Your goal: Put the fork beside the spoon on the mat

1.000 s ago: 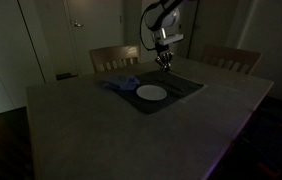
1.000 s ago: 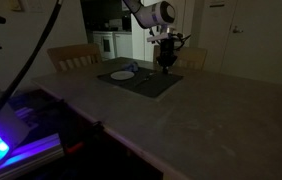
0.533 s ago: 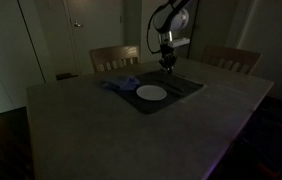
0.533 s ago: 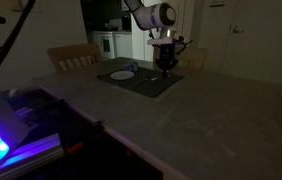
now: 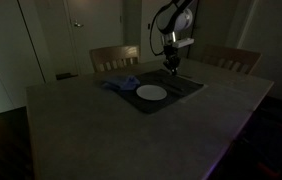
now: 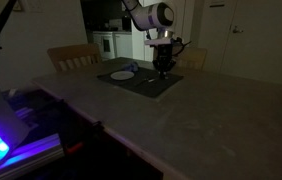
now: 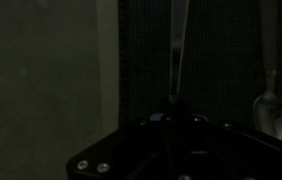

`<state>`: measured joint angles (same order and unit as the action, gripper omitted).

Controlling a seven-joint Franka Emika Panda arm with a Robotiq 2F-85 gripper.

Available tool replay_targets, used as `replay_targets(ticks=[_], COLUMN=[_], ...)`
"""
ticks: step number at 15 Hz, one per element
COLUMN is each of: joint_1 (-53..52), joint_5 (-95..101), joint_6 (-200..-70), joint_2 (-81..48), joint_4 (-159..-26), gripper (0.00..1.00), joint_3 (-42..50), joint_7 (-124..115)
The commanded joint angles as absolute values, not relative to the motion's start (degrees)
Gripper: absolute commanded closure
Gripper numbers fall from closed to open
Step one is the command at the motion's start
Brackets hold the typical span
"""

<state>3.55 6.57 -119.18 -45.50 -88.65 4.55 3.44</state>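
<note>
In the wrist view the fork (image 7: 177,50) is seen lengthwise ahead of the gripper (image 7: 171,110), parallel to the spoon (image 7: 269,105) at right on the mat (image 7: 141,60). It is most likely gripped.

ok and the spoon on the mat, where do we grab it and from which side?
On the spoon, take the handle mid-length, from straight above, closing across its narrow width. It lies flat on the mat, with the bowl nearest the wrist camera and the handle running straight away. The bowl is wider and curved, so probably a poorer hold. The view is dark.
</note>
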Motion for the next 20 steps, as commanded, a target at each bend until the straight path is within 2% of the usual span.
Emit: replay_targets(ticks=[1,12,20], joint_1=[3.1,8.5,6.6], joint_5=[7.0,-0.8,0.3], joint_6=[-120.7,-132.1,-136.2], joint_2=[-44.4,-41.1,-35.3], joint_4=[-90.5,-100.2,-110.7], gripper=[0.98,0.98,0.98], joint_3=[4.4,0.3,0.9], joint_7=[2.3,10.7,9.7])
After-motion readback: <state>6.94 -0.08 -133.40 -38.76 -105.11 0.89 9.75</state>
